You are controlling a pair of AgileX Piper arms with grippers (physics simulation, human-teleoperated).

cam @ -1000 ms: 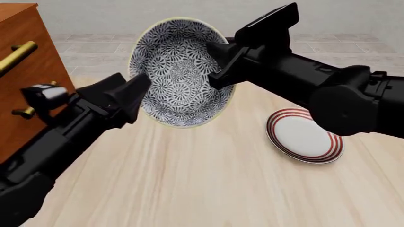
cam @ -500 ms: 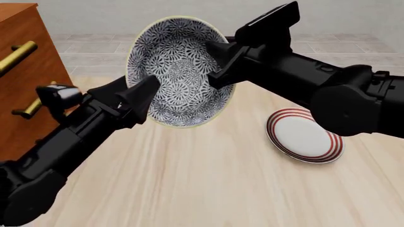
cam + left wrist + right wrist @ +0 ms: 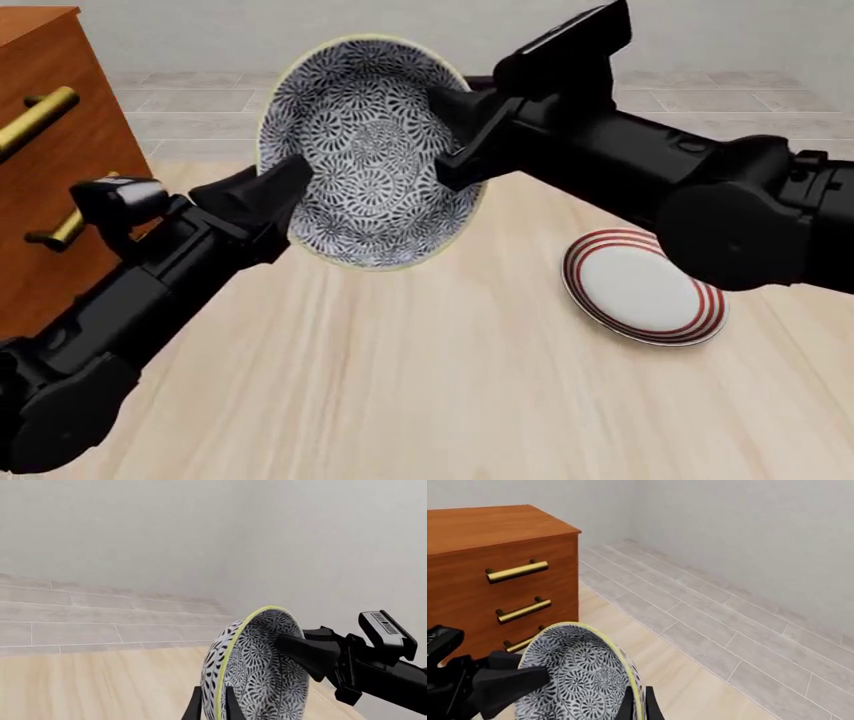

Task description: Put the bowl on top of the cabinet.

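Observation:
The bowl (image 3: 367,150), black-and-white floral inside with a pale yellow rim, hangs in the air above the table, tipped on edge with its inside facing the front camera. My left gripper (image 3: 284,190) is shut on its left rim, and my right gripper (image 3: 451,135) is shut on its right rim. The left wrist view sees the bowl (image 3: 257,672) edge-on with its rim between two fingers (image 3: 195,709). In the right wrist view the bowl (image 3: 577,680) sits between thin fingers (image 3: 628,705). The reddish-brown cabinet (image 3: 54,170) stands at the left, its top above the bowl's middle.
A flat white plate with red rings (image 3: 643,288) lies on the wooden table (image 3: 441,390) to the right. Brass handles (image 3: 517,571) stick out of the cabinet (image 3: 494,580) front near my left arm. A tiled floor and a grey wall lie beyond.
The left arm stayed at the bowl's left rim. The bowl has shifted slightly left and now covers part of the left fingers. The right arm barely moved.

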